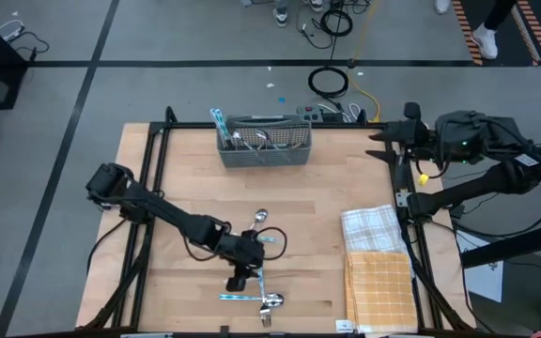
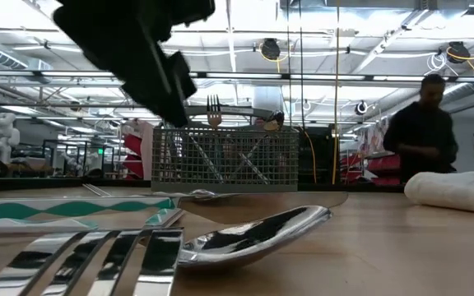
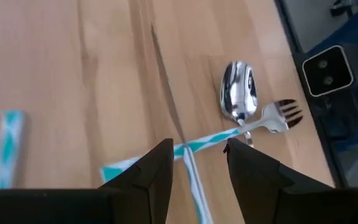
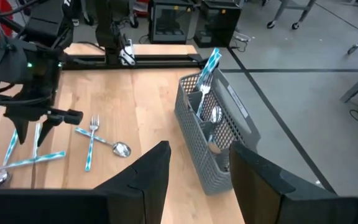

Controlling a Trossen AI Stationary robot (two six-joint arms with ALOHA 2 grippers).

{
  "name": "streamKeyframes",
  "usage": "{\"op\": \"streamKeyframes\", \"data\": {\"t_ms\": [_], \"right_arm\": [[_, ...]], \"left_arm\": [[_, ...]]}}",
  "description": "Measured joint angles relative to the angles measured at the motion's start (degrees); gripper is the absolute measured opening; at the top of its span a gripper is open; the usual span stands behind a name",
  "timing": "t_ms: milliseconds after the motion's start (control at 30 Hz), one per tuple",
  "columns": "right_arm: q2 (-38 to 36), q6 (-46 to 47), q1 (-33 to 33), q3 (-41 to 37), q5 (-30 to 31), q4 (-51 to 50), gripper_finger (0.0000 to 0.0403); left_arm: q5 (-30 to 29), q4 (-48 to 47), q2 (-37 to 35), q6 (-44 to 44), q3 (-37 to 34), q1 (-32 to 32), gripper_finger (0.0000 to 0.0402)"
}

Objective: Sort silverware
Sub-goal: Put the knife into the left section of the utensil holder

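Note:
Several pieces of silverware lie flat on the wooden table near its front edge. A fork (image 3: 281, 117) with a light blue handle crosses another blue-handled piece (image 3: 194, 180), with a spoon (image 3: 238, 93) beside the fork's head. More pieces (image 1: 261, 218) lie a little farther back. My left gripper (image 3: 197, 165) hovers open above the crossed handles (image 1: 252, 296), slanting down, and touches nothing. The grey mesh basket (image 1: 263, 143) stands at the far edge with several pieces upright in it. My right gripper (image 4: 197, 168) is open and raised at the far right (image 1: 378, 143).
A white checked cloth (image 1: 372, 225) and an orange checked cloth (image 1: 380, 291) lie at the table's right side. One more blue handle (image 3: 8, 146) lies apart from the pile. Beyond the table a person (image 2: 422, 131) stands in the room, and cables (image 1: 332, 80) lie on the floor.

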Motion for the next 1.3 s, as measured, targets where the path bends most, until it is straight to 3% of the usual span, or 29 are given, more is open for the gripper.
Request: {"op": "streamKeyframes", "data": {"t_ms": [400, 667, 1100, 1200, 1300], "right_arm": [[-1.57, 0.03, -0.01, 0.0, -0.72, -2.59, 0.0155], [-1.71, 1.54, -0.02, 0.0, -2.92, -2.72, 0.0155], [-1.71, 1.56, -0.02, 0.0, -4.52, -2.74, 0.0155], [-1.74, 1.92, -0.02, 0.0, -4.54, -2.79, 0.0155], [-2.08, 2.16, -0.02, 0.0, -4.54, -2.85, 0.0155]], "left_arm": [[0.28, -1.88, 1.76, -11.35, 0.07, -1.93, 0.0154], [0.72, -2.99, 2.3, -13.09, 0.07, -3.6, 0.0154], [4.5, -1.27, 8.85, -16.09, 0.09, -4.41, 0.0153], [4.58, -2.59, 9.53, -16.69, 0.29, -4.26, 0.0129], [4.15, -3.46, 10.49, -17.52, 0.26, -4.21, 0.0079]]}}
